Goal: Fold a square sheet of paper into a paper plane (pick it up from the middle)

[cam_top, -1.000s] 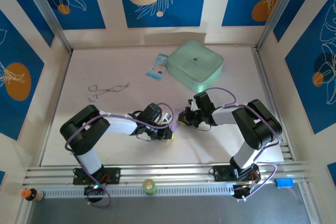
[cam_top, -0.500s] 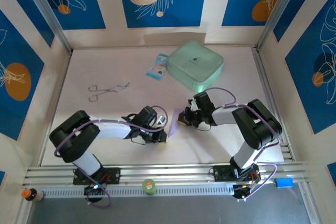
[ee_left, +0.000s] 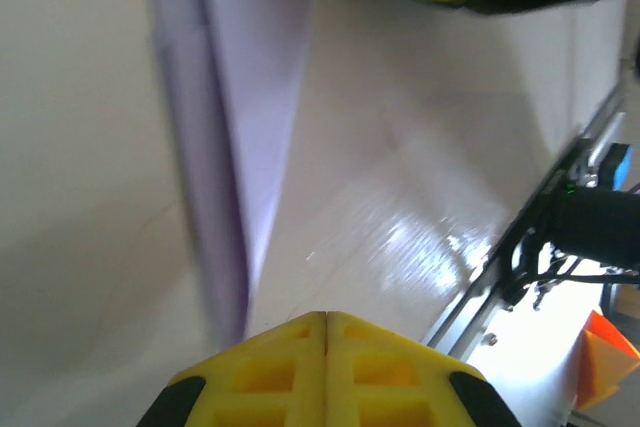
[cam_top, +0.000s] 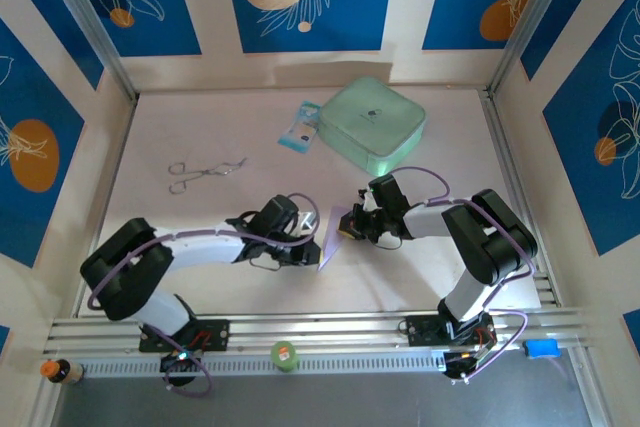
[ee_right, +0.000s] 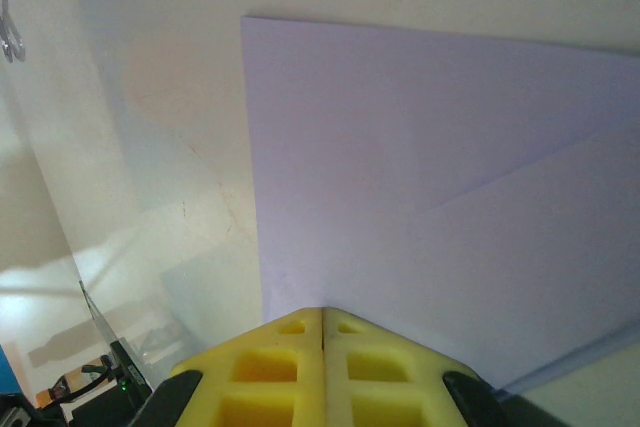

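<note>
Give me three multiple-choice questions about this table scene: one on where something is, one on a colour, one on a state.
1. Where is the lavender paper? A far left corner; B between left gripper and right gripper; C far right corner.
2. The case is what colour? A red; B black; C mint green.
3. Left gripper's jaws? A shut; B wide open; C half open.
B, paper lies between them; C, plainly mint; A, yellow fingertips meet.

L arm (cam_top: 205, 244) / R arm (cam_top: 440, 219): blk joints, wht links | cables (cam_top: 430, 172) purple | gripper pads (ee_left: 270, 372) yellow
</note>
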